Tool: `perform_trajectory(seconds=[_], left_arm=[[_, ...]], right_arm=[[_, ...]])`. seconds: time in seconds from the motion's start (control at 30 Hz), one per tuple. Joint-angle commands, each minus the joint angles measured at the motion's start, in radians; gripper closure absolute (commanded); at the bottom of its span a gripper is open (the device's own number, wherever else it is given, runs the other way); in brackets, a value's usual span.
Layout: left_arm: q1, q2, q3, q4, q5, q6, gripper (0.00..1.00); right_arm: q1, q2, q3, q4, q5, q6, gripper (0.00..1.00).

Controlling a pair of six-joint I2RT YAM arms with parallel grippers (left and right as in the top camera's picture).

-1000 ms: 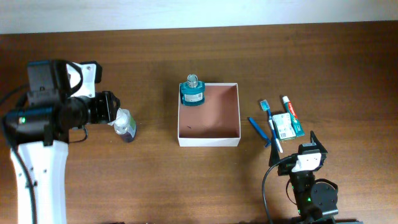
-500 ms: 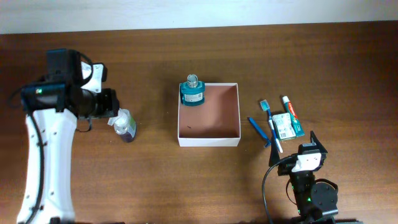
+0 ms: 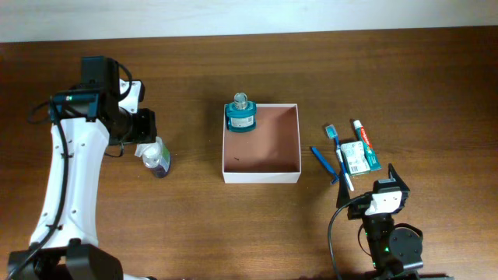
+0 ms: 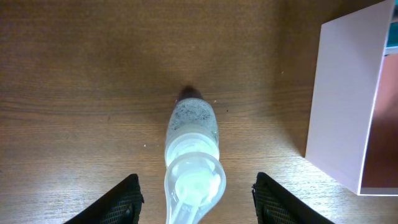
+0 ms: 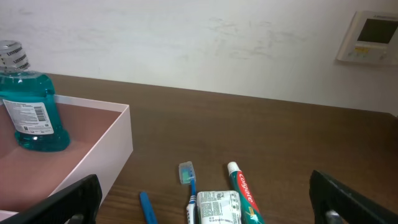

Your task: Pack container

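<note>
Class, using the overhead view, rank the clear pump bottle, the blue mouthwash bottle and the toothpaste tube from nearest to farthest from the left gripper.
1. clear pump bottle, right at the left gripper, left side.
2. blue mouthwash bottle, at the container's corner, centre.
3. toothpaste tube, far right.

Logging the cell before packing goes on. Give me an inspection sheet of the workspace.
Surface: brown wooden table.
Job's things: box open, mouthwash standing in its far left corner; pump bottle upright left of it; toothbrush, toothpaste and packet lying right of it.
Clutter: nothing seen.
End effectors: left end effector open, above the pump bottle; right end effector open, empty.
Cables: black cable by the left arm, another by the right arm's base.
Surroundings: white wall, wall panel.
</note>
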Motion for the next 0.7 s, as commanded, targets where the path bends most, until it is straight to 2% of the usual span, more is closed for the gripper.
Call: perform_trajectory(seconds=[0.0,0.5,0.67], left_arm=[[0.000,0.035,0.019,0.003,-0.020,0.008,0.42],[-0.001,0.111,0.019,-0.013,-0.020,0.008,0.43],[0.000,0.119,0.018,-0.016,-0.021,0.008,0.47]], right_arm=[[-0.009,-0.008,-0.005,-0.008,0.009,-0.007,0.02],[-0.009,-0.008,-0.005,-0.008,0.009,-0.007,0.02],[-0.009,-0.008,-0.005,-0.008,0.009,-0.007,0.02]])
